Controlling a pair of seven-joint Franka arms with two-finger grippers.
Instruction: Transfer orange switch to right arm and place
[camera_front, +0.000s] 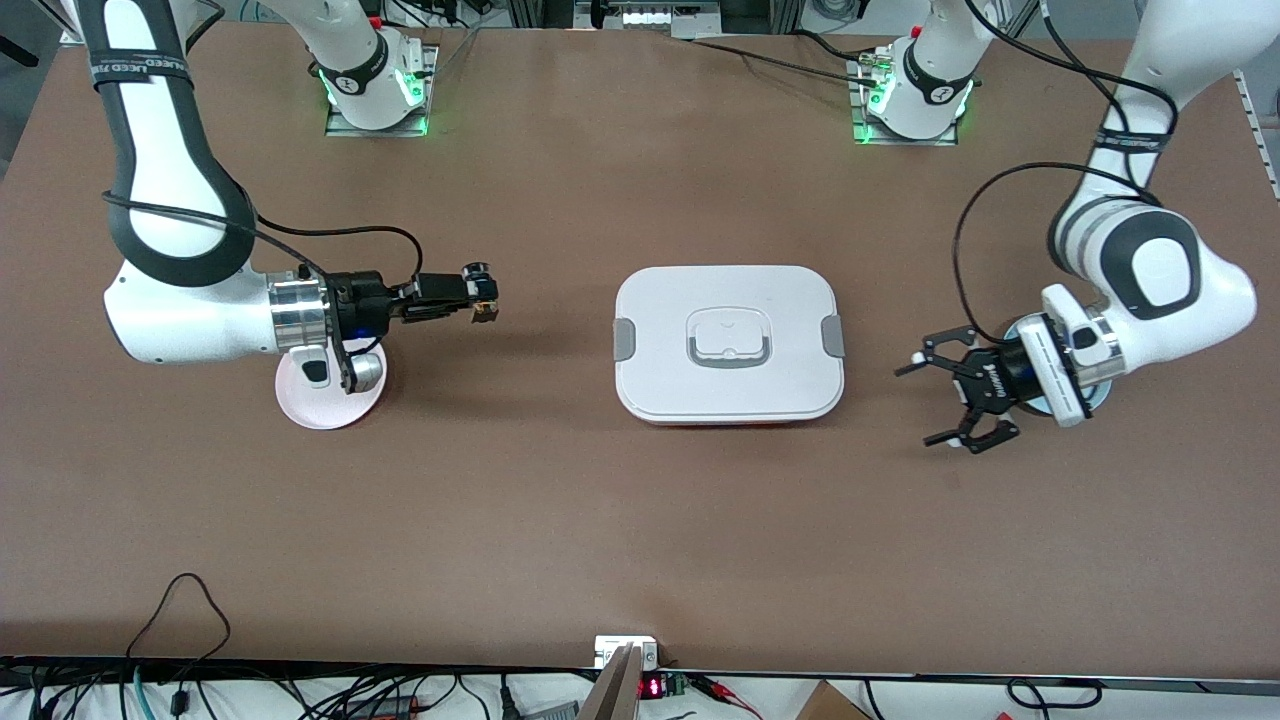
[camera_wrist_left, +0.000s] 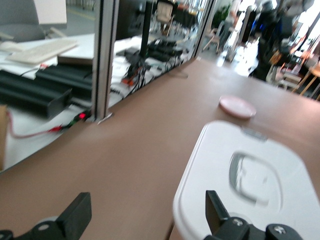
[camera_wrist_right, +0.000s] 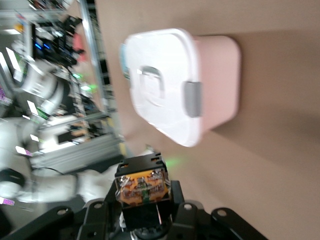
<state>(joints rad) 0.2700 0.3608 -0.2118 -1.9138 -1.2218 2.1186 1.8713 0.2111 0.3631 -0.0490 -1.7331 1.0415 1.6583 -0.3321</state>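
White lidded box (camera_front: 728, 345): tabletop centre, idle. Right hand (camera_front: 484, 295) at 9 o'clock of box, pinching orange switch (camera_front: 487, 309); transfer done. Left hand (camera_front: 948, 400) at 3 o'clock, spread, empty, moving away. Left: placing, likely pink plate (camera_front: 325, 408).

Orange switch (camera_front: 484, 300) held in the air by the right gripper (camera_front: 482, 297)

The switch (camera_wrist_right: 142, 187) is a small blocky part with a black body and a clear orange face through which inner parts are seen. It is clamped between the shut fingers of the right arm (camera_front: 190, 300), the orange face turned toward the wrist. It is carried above bare table, between the pink plate (camera_front: 325, 405) and the white lidded box (camera_front: 728, 345), touching neither.
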